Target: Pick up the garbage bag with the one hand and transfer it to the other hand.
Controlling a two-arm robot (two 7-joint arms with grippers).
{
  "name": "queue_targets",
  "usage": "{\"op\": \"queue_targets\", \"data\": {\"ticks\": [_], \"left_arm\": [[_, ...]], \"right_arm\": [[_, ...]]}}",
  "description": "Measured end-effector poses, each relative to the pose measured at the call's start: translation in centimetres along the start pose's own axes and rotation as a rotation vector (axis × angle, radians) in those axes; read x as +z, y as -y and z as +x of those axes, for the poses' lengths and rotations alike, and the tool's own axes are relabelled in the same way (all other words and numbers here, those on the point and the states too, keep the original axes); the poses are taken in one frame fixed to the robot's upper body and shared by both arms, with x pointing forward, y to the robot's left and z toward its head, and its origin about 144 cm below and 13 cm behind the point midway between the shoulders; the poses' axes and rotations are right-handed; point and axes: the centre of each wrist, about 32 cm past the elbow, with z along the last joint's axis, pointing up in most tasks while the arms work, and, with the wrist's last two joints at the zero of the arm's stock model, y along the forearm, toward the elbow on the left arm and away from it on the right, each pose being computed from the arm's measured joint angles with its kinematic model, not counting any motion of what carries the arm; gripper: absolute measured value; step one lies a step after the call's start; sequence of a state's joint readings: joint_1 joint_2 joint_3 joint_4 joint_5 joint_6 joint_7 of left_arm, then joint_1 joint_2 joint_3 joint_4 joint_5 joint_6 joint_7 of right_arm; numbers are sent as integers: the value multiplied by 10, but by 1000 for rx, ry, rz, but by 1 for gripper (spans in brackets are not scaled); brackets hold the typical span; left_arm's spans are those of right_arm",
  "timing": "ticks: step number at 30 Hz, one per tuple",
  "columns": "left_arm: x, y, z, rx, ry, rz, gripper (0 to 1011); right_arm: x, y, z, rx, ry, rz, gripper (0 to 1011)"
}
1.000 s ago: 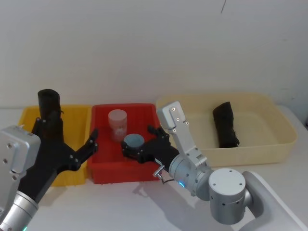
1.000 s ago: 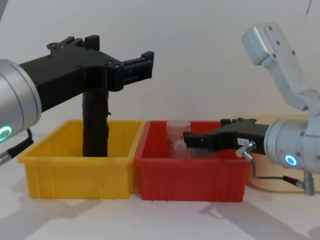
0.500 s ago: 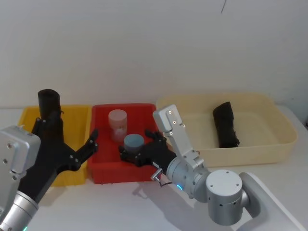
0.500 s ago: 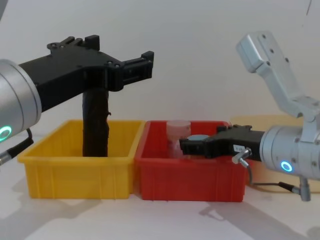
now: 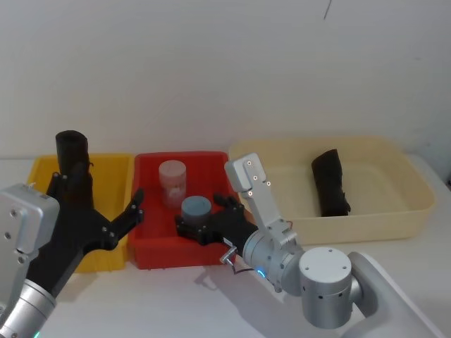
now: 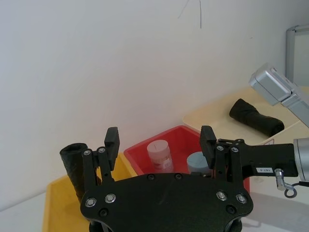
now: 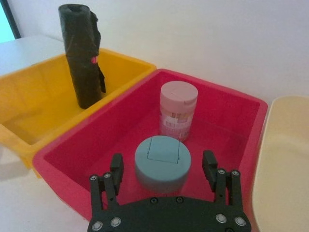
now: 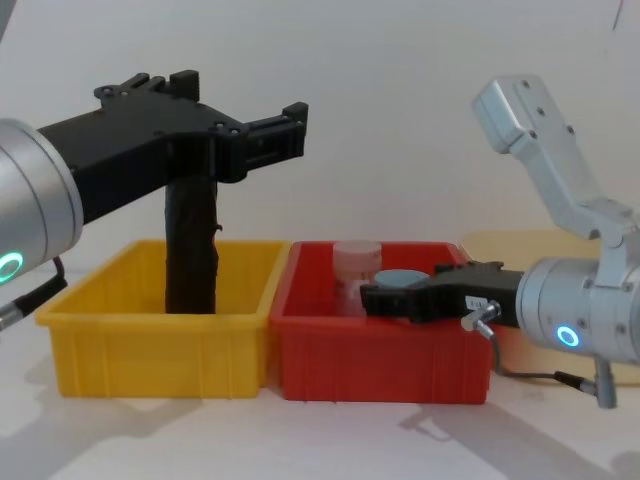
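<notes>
Three bins stand in a row on the white tabletop [image 5: 176, 296]: a yellow bin [image 5: 113, 172], a red bin [image 5: 151, 211] and a wider cream tub [image 5: 380, 151]. The garbage bag [image 5: 73, 163], a thick matte black roll, stands upright in the yellow bin, its top well above the rim. A second black roll [image 5: 330, 182] with an uneven surface lies in the cream tub.

The left gripper [image 5: 106, 211] reaches forward from the left at a raised, roughly level angle; in the chest view its black body crosses in front of the roll's upper part. Its jaws are spread wide and hold nothing: one finger lies beside the roll, the other over the red bin's near left edge. Whether any finger touches the roll cannot be told.

The right gripper [image 7: 164, 166] extends low from the right, its silver forearm angled up behind it, into the red bin. Its jaws are wide apart on either side of a grey-blue capped jar [image 7: 162, 163] and gripping nothing. Just behind that jar stands a pink-lidded container [image 7: 177, 110].
</notes>
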State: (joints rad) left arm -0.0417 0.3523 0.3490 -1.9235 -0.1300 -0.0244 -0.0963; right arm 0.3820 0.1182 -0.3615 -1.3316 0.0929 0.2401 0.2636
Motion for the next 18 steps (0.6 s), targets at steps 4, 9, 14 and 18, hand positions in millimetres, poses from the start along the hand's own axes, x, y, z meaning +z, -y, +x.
{"op": "queue_targets", "data": {"ticks": [4,9,14,18], "left_arm": [[0,0,0,0,0,0,1002],[0,0,0,0,0,0,1002],[0,0,0,0,0,0,1001],[0,0,0,0,0,0,1002]], "right_arm": [[0,-1,0,-9,-12,-12,1001],[1,-3,1,-19,-23,-21,1001],[1,-3,1,-28,-32,-27,900],[1,-3,1,-34,-37,-27,800]]}}
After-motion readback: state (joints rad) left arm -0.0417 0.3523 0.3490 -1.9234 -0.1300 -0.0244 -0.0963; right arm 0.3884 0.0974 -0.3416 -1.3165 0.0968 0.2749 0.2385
